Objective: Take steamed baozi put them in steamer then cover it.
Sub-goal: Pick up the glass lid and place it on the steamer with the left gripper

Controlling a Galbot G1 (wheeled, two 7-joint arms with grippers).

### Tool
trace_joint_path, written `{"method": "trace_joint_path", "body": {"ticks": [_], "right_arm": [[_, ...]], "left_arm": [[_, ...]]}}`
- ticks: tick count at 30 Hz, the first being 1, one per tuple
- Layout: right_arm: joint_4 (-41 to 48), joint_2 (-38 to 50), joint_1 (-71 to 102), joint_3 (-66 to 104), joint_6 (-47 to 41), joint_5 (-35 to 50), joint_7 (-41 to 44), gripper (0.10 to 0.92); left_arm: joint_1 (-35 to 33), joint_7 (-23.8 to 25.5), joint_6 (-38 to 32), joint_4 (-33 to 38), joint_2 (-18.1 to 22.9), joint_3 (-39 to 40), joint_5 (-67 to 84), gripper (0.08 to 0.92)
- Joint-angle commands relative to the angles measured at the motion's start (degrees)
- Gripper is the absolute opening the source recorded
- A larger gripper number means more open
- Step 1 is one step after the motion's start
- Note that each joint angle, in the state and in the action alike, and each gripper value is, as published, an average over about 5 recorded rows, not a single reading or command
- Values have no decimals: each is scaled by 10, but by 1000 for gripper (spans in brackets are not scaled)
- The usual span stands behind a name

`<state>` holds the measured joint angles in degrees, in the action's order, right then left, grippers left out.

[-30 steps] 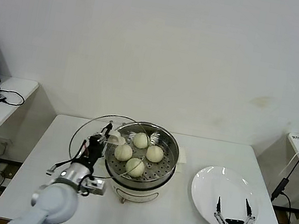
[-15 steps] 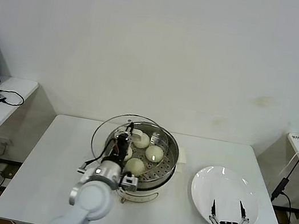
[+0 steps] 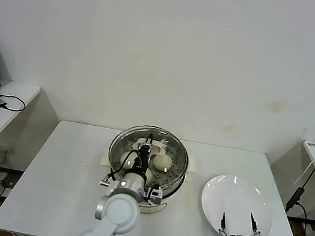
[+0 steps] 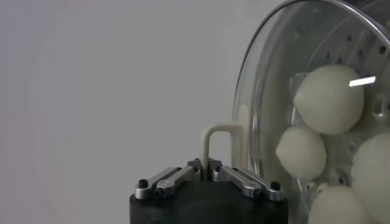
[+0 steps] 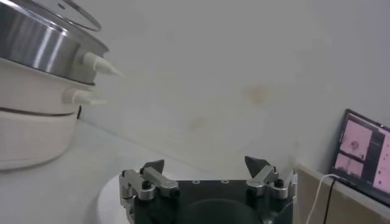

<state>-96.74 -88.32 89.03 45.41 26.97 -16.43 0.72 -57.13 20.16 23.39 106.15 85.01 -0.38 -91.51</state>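
your left gripper (image 4: 207, 172) is clamped on the lid (image 3: 141, 142) handle, holding it over the steamer (image 3: 174, 179) at frame centre. buns (image 4: 329, 99) sit inside. lower it level; the rim seems slightly off-centre. right gripper (image 3: 238, 221), lower right, gapes wide, idle.

The head camera looks forward and down over the whole desk (image 3: 76, 165). Both wrist cameras sit close and low, and every view shares the steamer (image 3: 165, 183) (image 4: 365, 36) (image 5: 36, 79).
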Motion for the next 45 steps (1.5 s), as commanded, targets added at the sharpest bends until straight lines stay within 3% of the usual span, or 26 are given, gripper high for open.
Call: {"method": "trace_joint_path", "body": {"ticks": [1,35,38,45], "right_arm": [[1,0,1,-1,2,-2,-1,823],[1,6,12,-10,12,-7,2,823],[1,5,11,-11,12,-8,2,823],[2,1,11,-13,12,-13,2,823]], "left_arm": [[2,3,2,-23,26,3,-27,138],[-16,-28,-10,-37,54,-20,-13,138],[-18,-29,-11,-31,52,-20,-10,174],[-31,-30,-10,5,38,-14,0,368]]}}
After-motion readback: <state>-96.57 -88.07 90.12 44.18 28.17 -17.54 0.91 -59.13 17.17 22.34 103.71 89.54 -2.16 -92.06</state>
